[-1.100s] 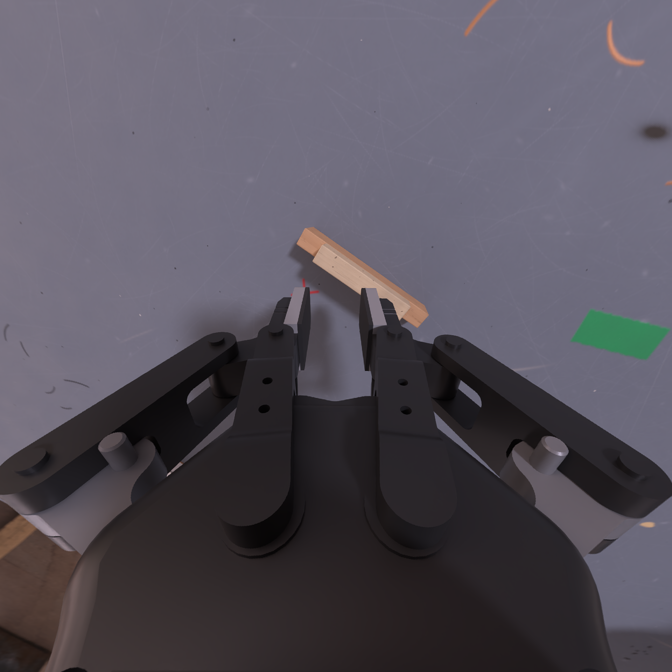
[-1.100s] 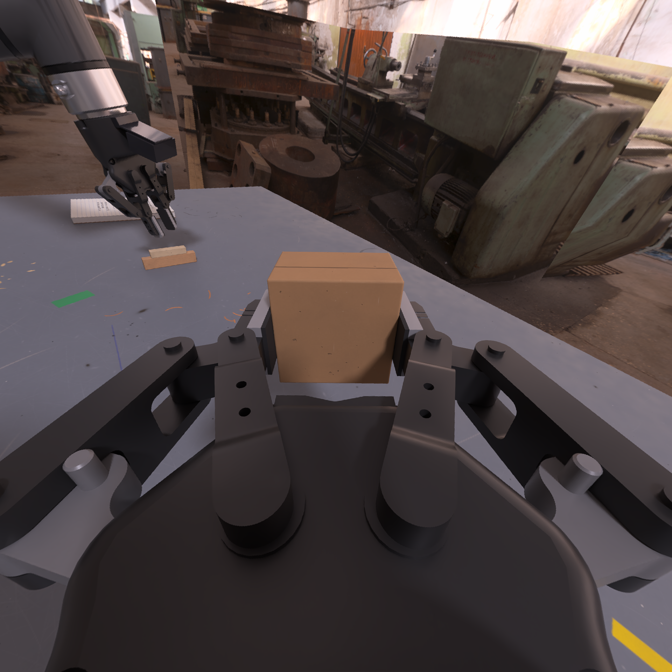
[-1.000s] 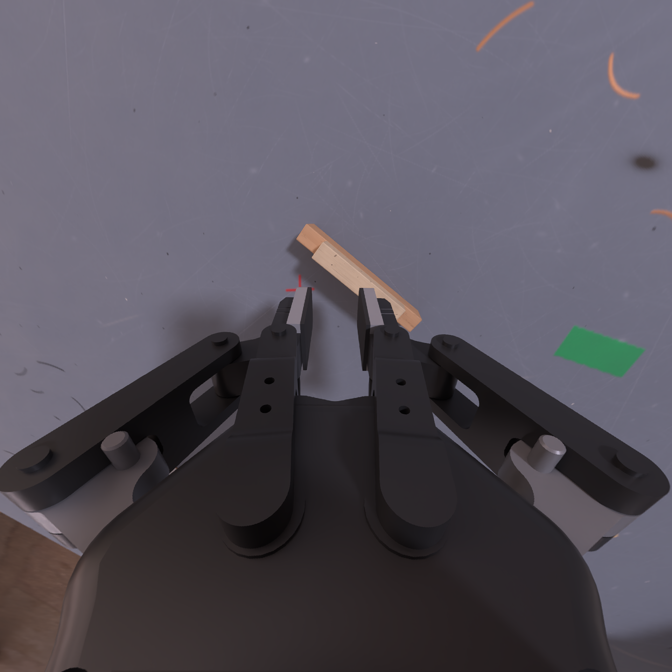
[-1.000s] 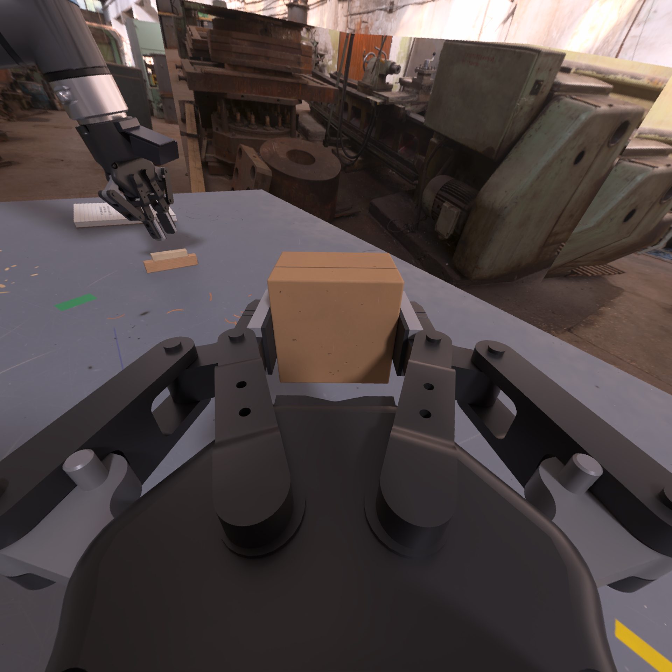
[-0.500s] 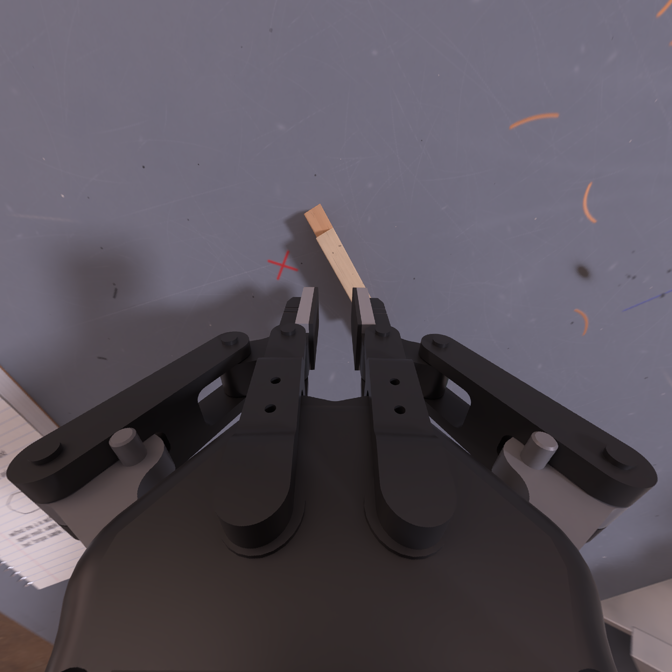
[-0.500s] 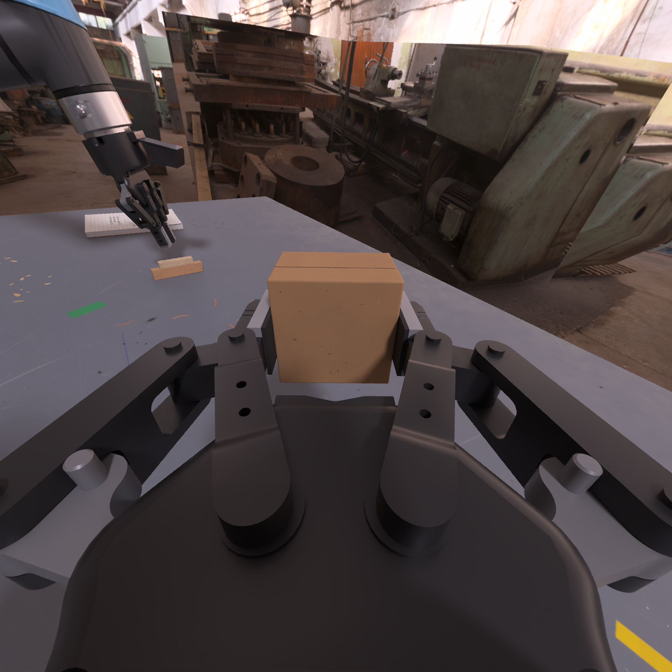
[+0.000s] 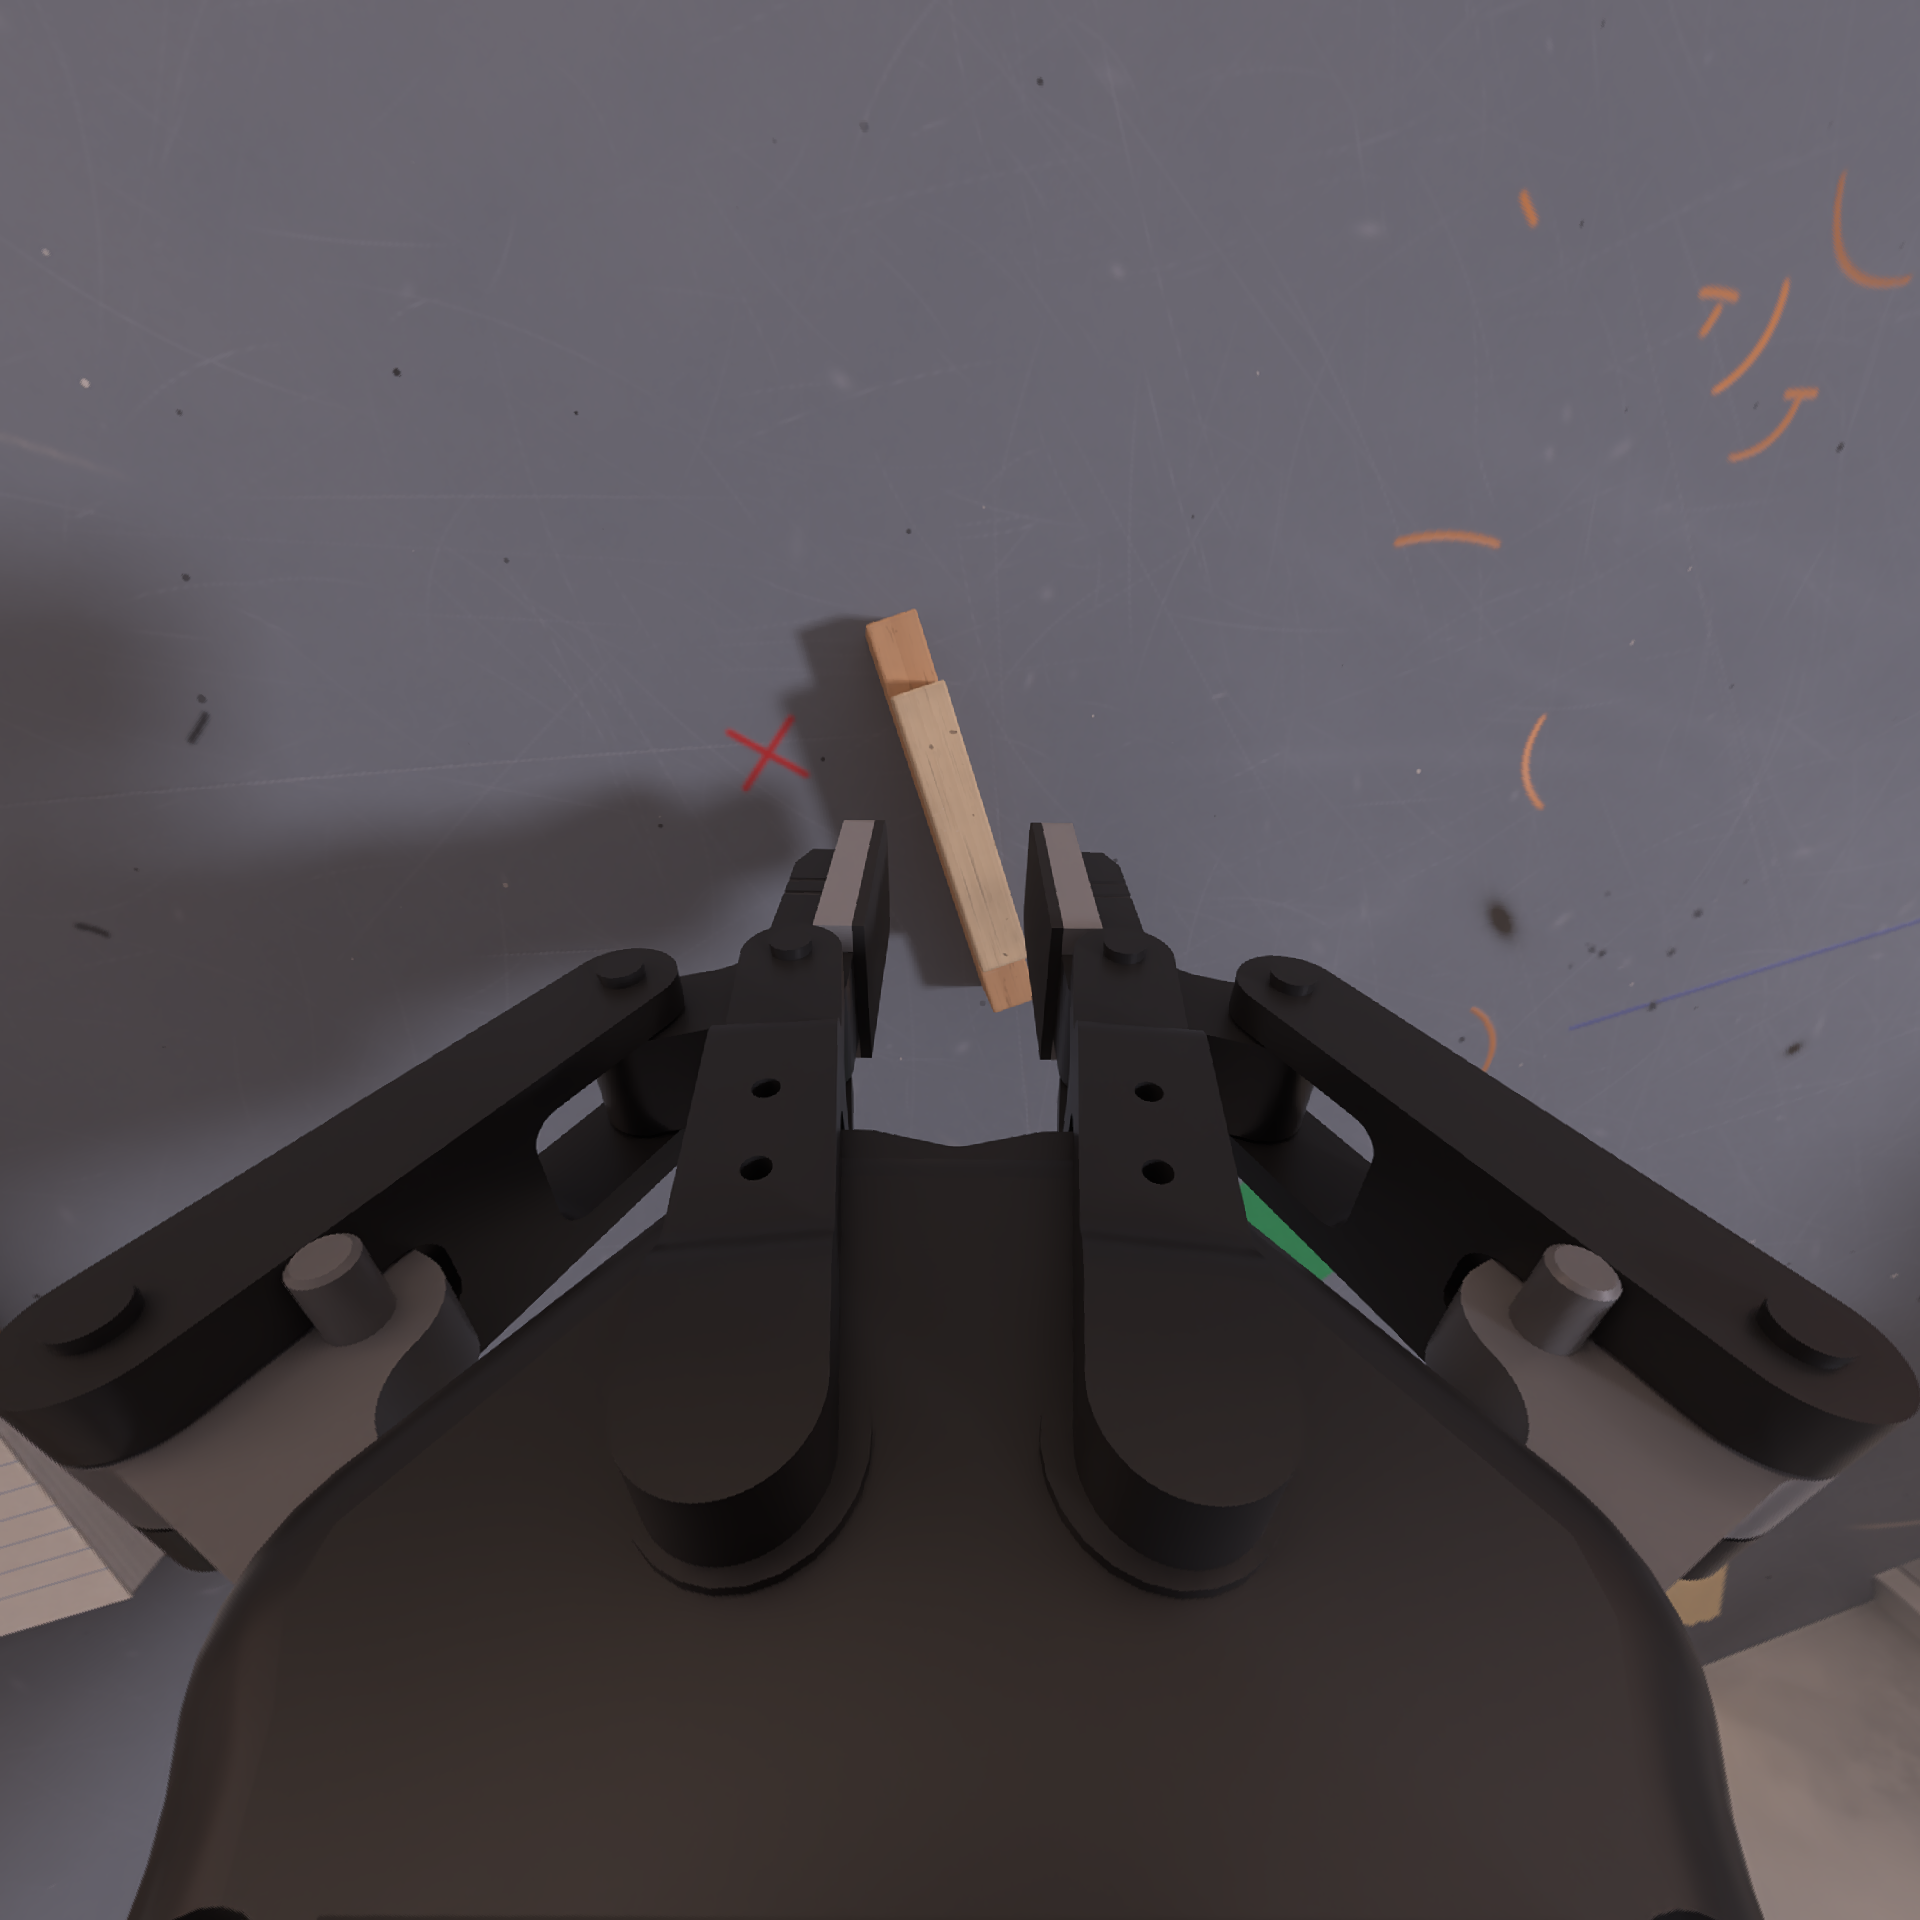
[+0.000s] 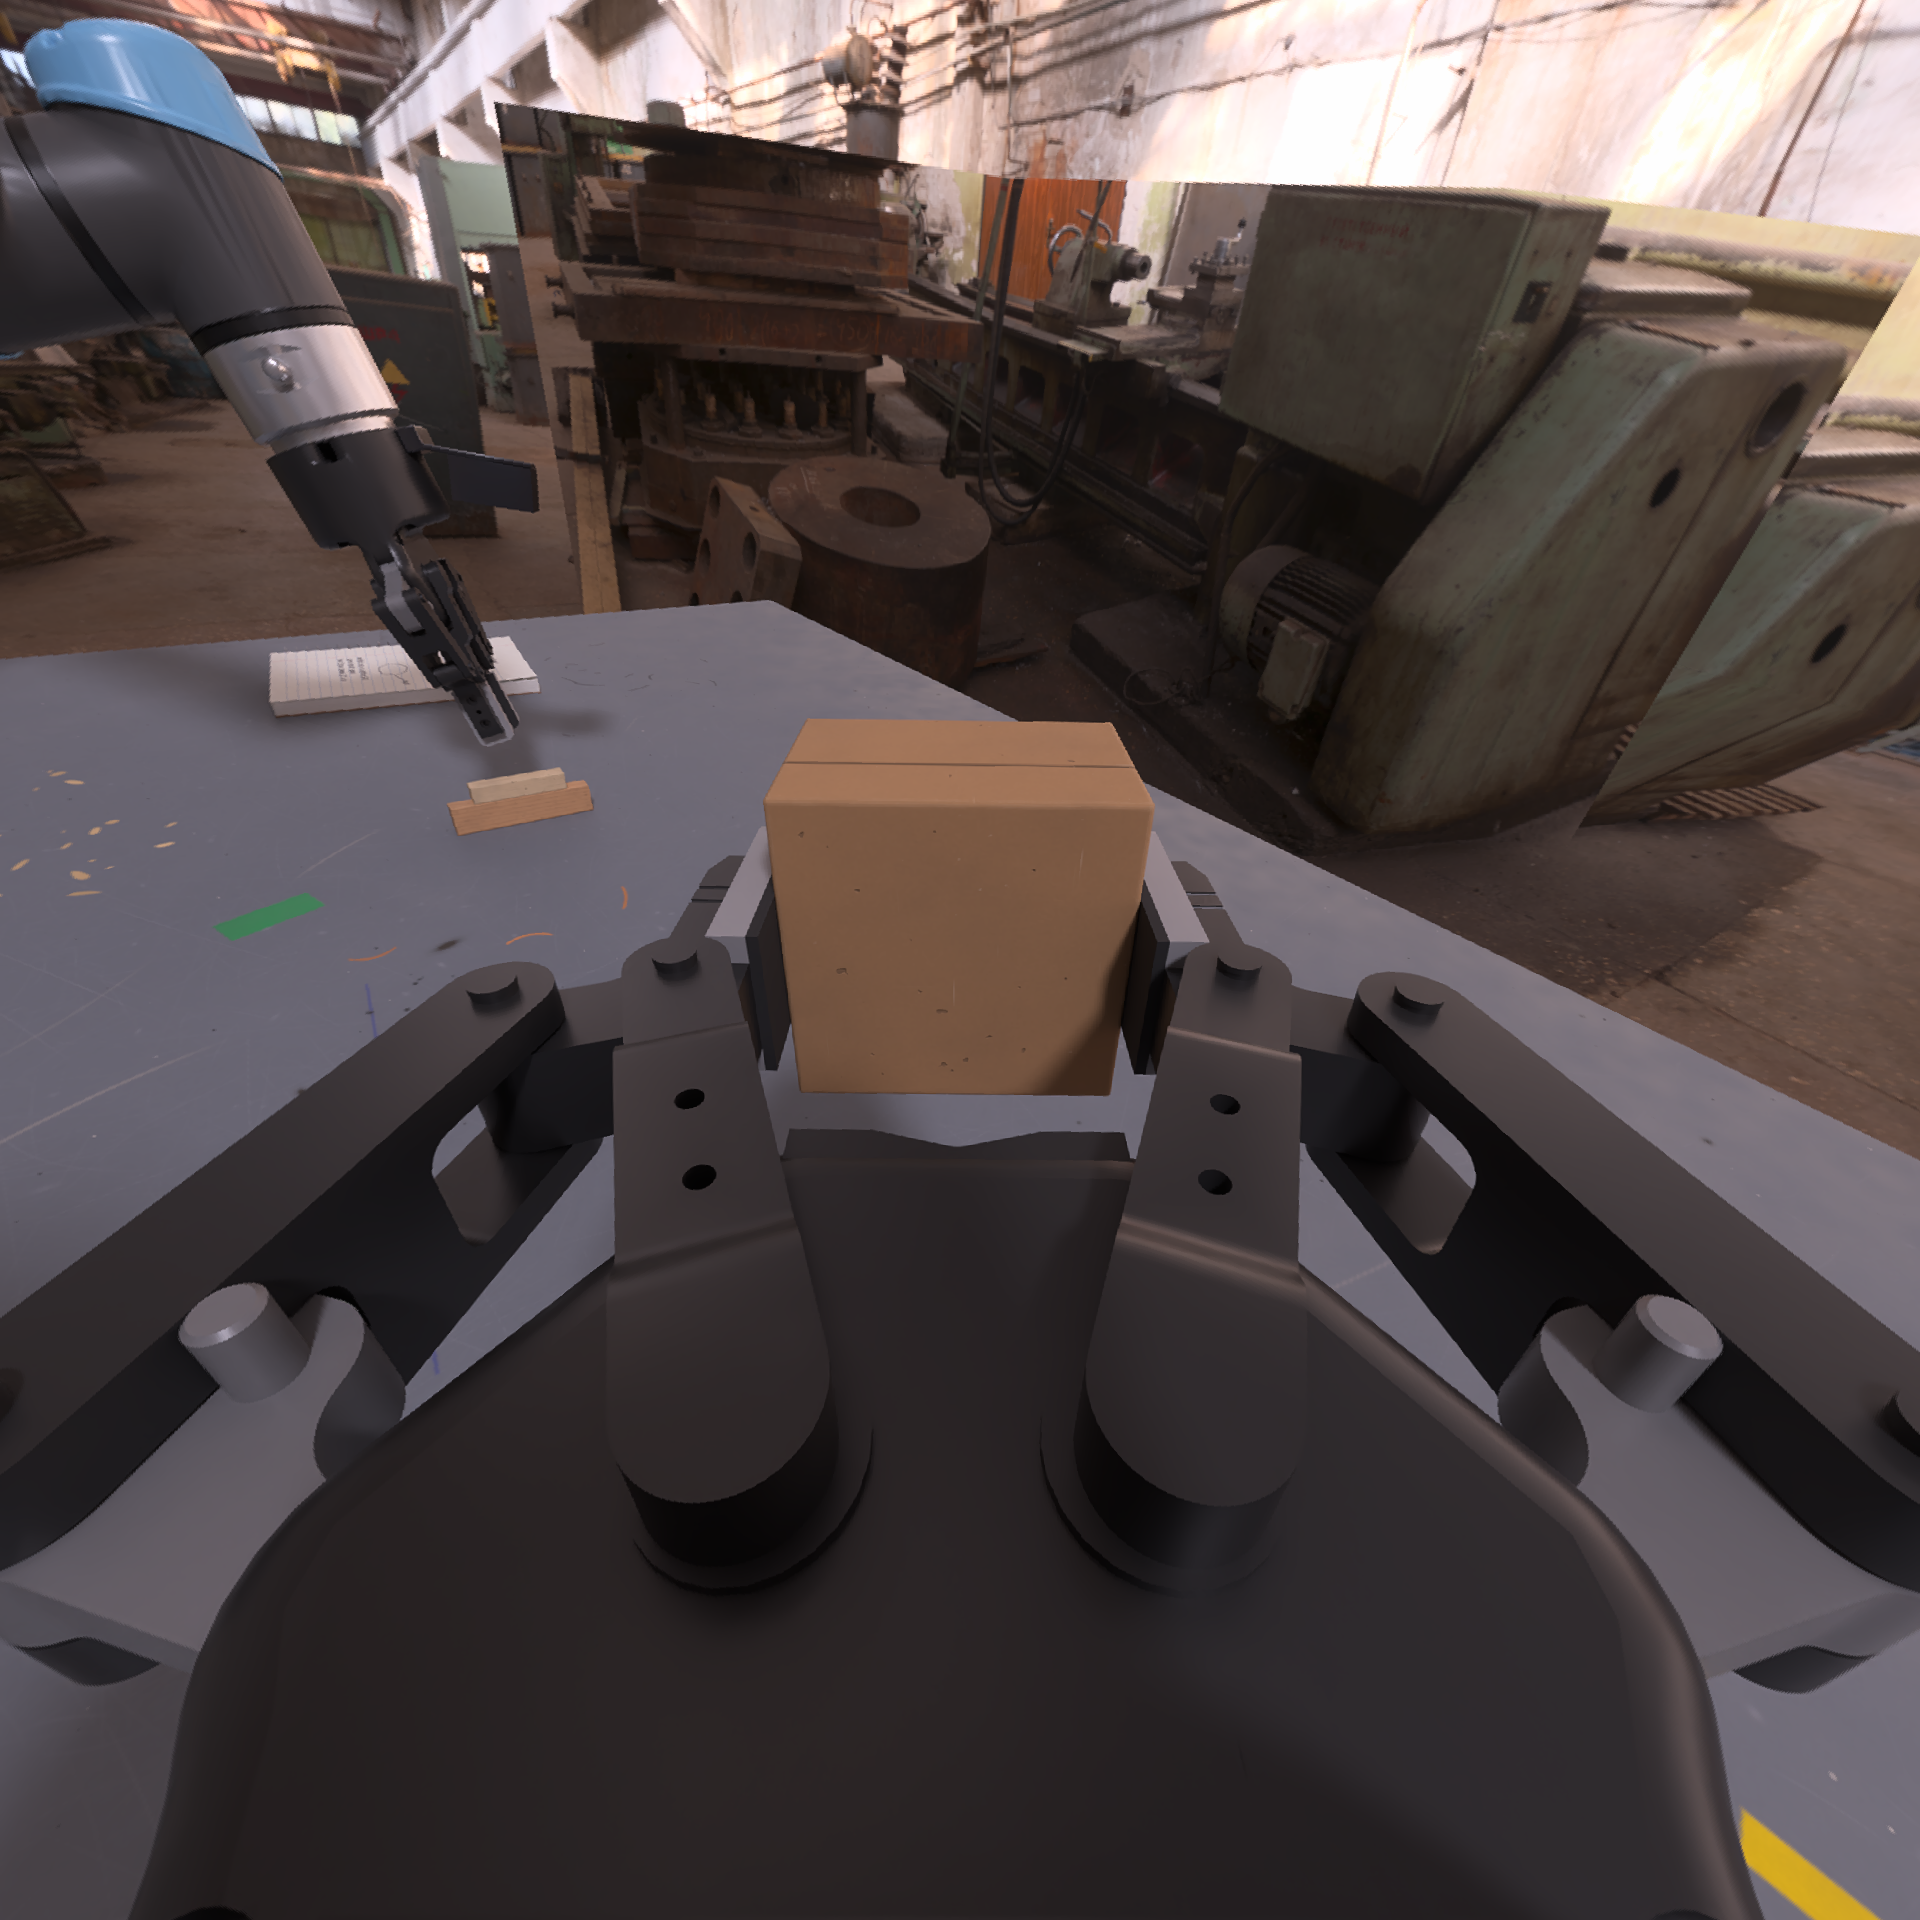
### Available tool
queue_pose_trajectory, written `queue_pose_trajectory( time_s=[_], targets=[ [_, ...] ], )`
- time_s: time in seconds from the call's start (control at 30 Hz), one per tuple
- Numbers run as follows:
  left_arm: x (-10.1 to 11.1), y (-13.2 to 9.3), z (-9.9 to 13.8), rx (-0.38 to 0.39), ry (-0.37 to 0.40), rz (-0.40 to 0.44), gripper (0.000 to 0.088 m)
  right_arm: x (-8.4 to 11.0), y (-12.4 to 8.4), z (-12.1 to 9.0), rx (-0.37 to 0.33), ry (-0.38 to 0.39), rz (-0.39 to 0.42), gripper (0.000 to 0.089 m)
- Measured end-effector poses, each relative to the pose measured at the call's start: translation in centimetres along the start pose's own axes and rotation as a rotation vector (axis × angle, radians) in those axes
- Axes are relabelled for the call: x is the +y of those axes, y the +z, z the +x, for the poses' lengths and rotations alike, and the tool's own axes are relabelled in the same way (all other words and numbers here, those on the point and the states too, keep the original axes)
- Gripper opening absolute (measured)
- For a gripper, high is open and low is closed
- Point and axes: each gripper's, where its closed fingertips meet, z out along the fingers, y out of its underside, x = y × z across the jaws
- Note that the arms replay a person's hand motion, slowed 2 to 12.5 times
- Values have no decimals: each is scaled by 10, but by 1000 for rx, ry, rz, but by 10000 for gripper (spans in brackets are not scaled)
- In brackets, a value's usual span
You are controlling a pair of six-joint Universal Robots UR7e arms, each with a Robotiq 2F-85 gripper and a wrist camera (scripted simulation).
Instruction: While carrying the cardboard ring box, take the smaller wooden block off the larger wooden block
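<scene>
The smaller pale wooden block (image 7: pixel 956 831) lies on top of the larger orange-brown wooden block (image 7: pixel 900 646) on the grey table. My left gripper (image 7: pixel 954 847) is open and hovers above them, its jaws on either side of the pale block's near half. In the right wrist view the two blocks (image 8: pixel 520 800) lie at the far left, with the left gripper (image 8: pixel 488 722) just above them. My right gripper (image 8: pixel 954 914) is shut on the brown cardboard ring box (image 8: pixel 956 914) and holds it above the table.
A white lined notepad (image 8: pixel 343 675) lies behind the blocks and shows at the lower left of the left wrist view (image 7: pixel 47 1548). A green patch (image 8: pixel 268 916) and orange shavings (image 7: pixel 1756 332) mark the table. A red cross (image 7: pixel 767 756) is left of the blocks. The table edge (image 8: pixel 1351 862) runs on the right.
My left gripper has turned about its axis and shifted, so the blocks now run lengthwise between its fingers instead of slanting past the right one. The right gripper still holds the box.
</scene>
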Motion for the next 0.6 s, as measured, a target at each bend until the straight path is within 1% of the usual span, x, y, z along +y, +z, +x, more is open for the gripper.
queue_pose_trajectory(
  time_s=[0.27, 0.6],
  targets=[
    [-6, -3, -1, 22, -98, 29, 241, -4, 0, -1, -18, 3, 7, 500],
    [-5, 0, 2, 54, -177, -3, 233, -12, -1, -4, -36, -5, 27, 500]
  ],
)
